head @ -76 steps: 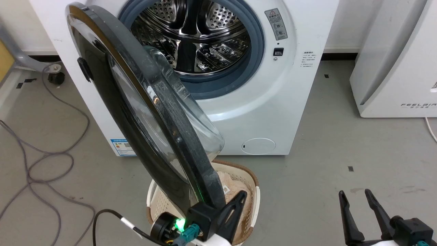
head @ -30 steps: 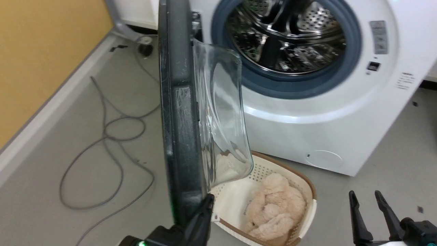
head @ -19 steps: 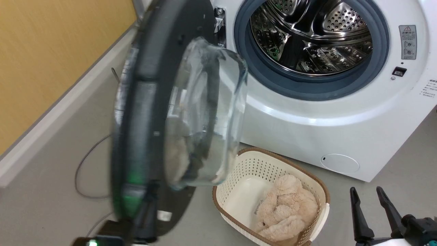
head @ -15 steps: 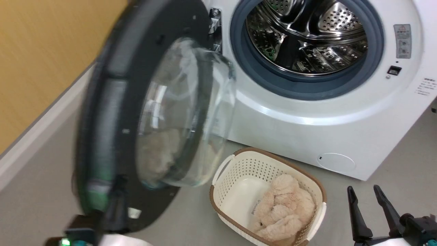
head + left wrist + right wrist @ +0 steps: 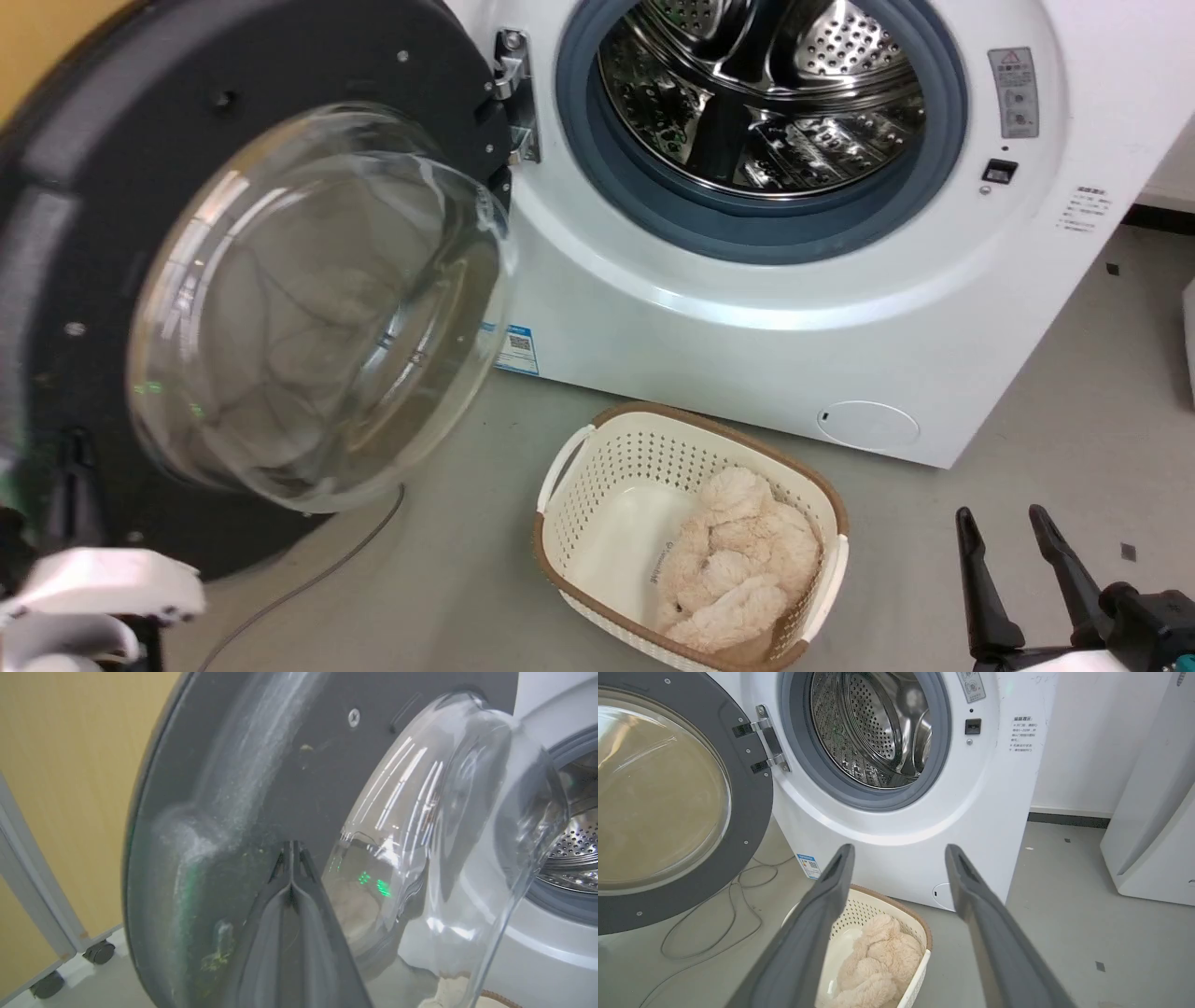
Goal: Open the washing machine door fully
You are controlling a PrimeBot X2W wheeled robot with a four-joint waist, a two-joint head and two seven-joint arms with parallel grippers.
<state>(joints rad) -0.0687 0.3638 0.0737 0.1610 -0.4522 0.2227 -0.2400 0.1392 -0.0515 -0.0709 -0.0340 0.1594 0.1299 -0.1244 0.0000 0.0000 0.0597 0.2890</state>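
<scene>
The left pincer [image 5: 291, 847], its fingers pressed together on nothing, is resting its tips against the dark inner face of the washing machine door [image 5: 317, 308]. The door is standing swung wide, left of the washing machine [image 5: 747, 308]. A basket [image 5: 607, 467] is sitting on the floor before the machine. The right pincer [image 5: 999, 515] is hovering open, low at the right.

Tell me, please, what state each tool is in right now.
Left tool: closed, empty, tips at the washing machine door.
Right tool: open, holding nothing.
</scene>
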